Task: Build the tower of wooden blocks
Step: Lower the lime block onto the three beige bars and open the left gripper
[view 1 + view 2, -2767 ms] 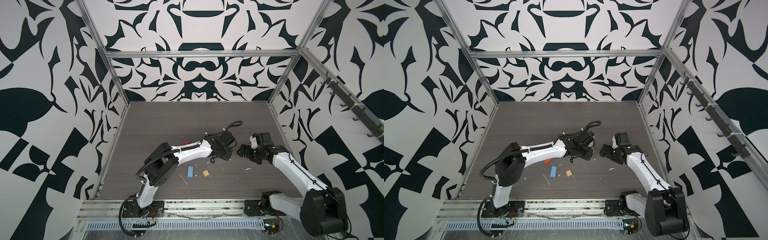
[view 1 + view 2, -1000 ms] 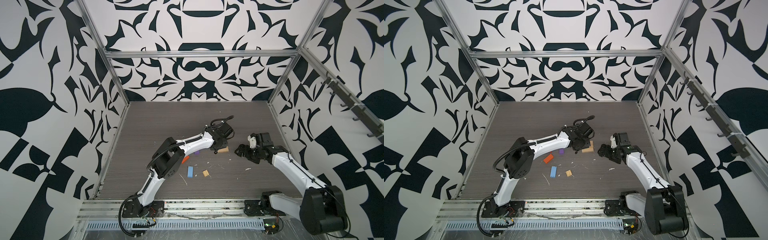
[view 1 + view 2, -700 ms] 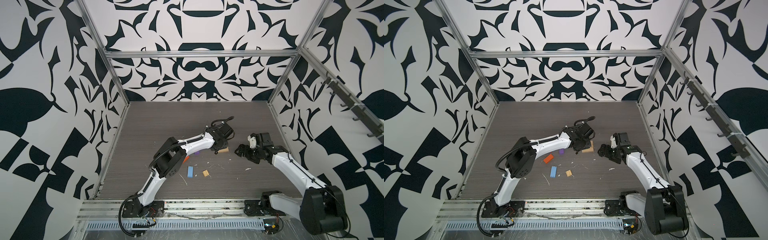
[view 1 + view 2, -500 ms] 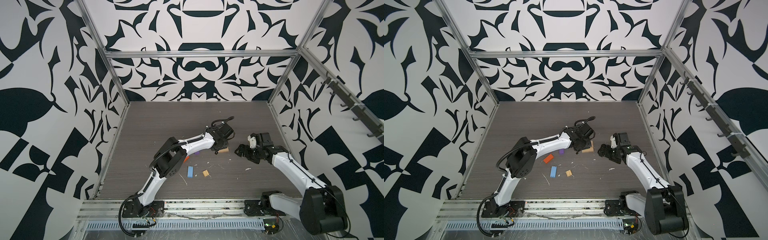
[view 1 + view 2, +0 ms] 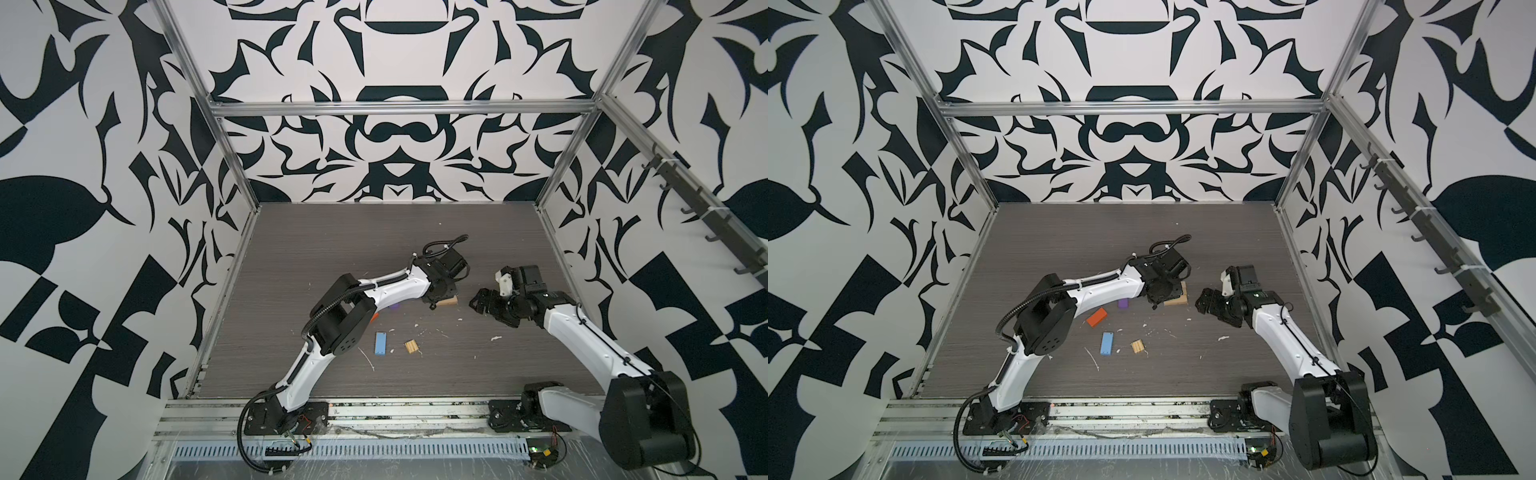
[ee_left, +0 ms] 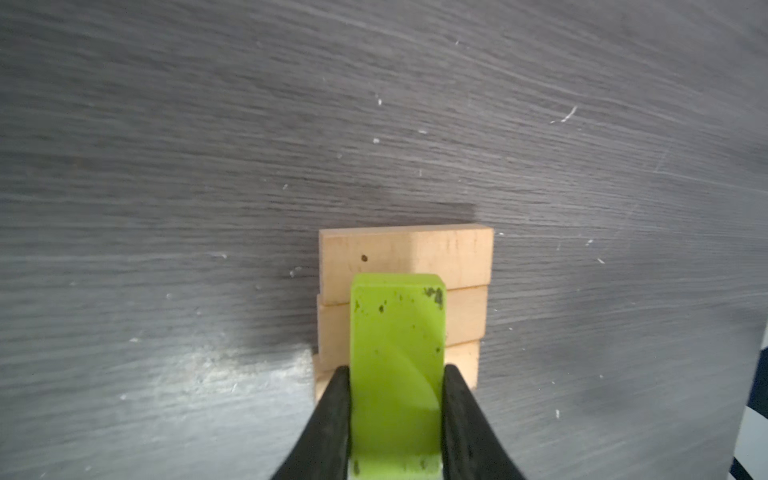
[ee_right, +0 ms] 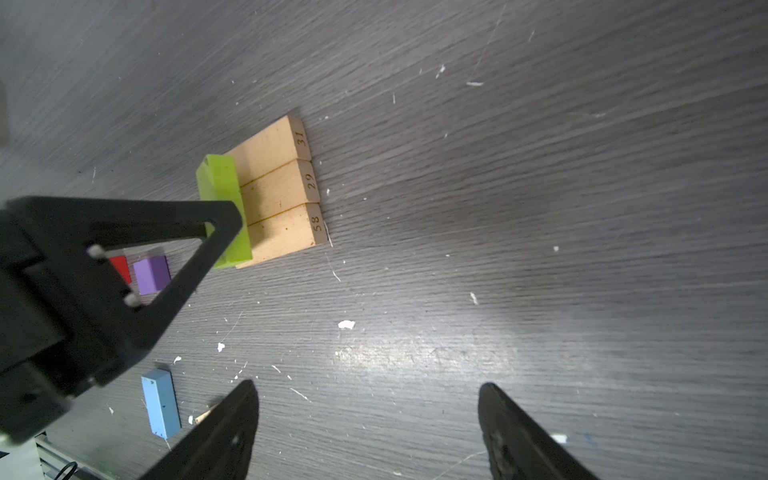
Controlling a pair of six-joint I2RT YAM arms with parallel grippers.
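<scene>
Three tan planks lie side by side on the table as a flat base, seen in both wrist views. My left gripper is shut on a lime green block. It holds the block crosswise over the planks' end away from their numbered faces. I cannot tell whether the block rests on them. My right gripper is open and empty, low over bare table to the right of the planks.
Loose blocks lie left and front of the planks: a purple cube, an orange-red block, a light blue block and a ridged tan square. White scraps litter the table. Patterned walls enclose it.
Since the earliest frames my left arm has stretched toward the back, bringing the green block over the planks. Over the last second it has hardly moved. The right arm stays put.
</scene>
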